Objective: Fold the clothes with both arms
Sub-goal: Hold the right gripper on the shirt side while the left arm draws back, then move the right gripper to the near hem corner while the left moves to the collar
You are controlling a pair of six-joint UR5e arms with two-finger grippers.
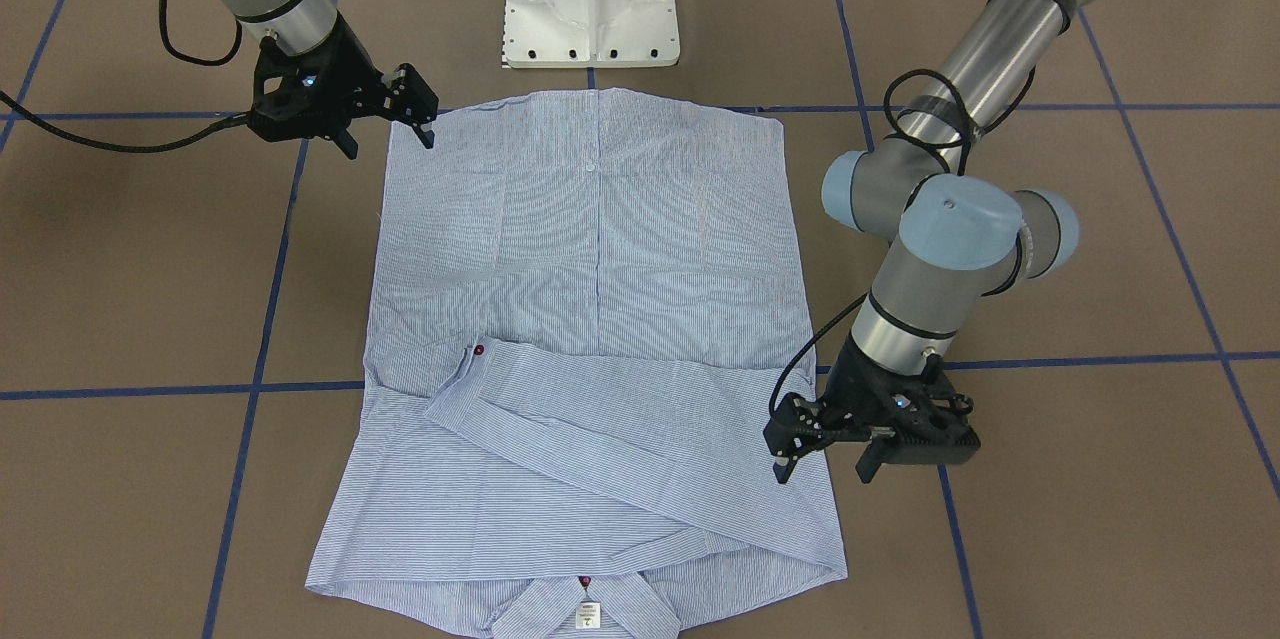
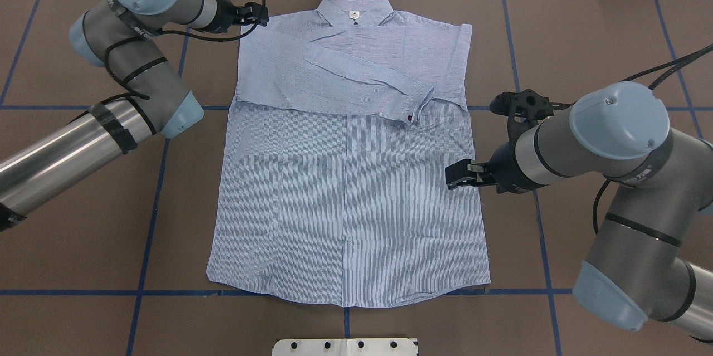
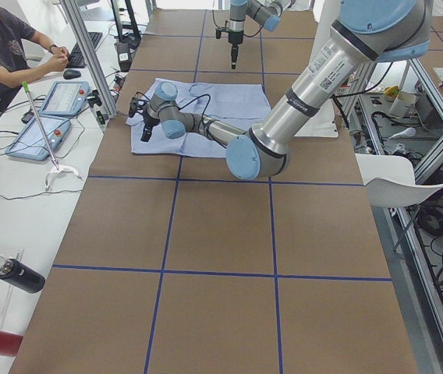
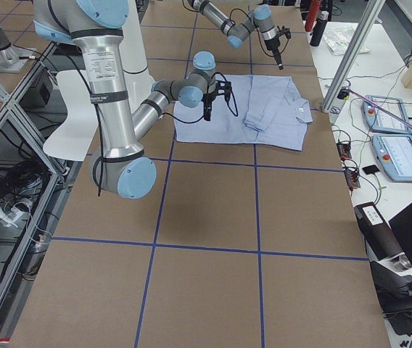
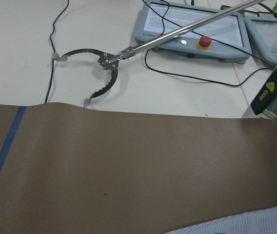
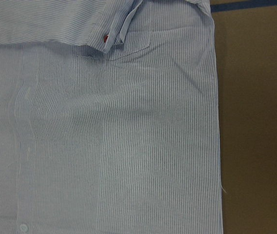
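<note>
Tabletop [image 2: 585, 38]: brown, gridded with blue tape lines [image 2: 537, 222].

Shirt [image 2: 345, 189]: striped and spread flat at the centre, hem toward the robot. Likely light, limp and prone to sagging, so it is best pinched at side edges or corners, both sides together.

Sleeves [image 2: 345, 74]: both, folded across the chest.

Left claw [image 1: 825, 464]: jaws wide apart, holding nothing, at the shirt's shoulder-side edge.

Right claw [image 1: 387, 139]: jaws parted, empty, at the opposite side edge.

Collar [image 2: 356, 10]: at the far end.

Cuff button [image 2: 411, 118]: red.
</note>
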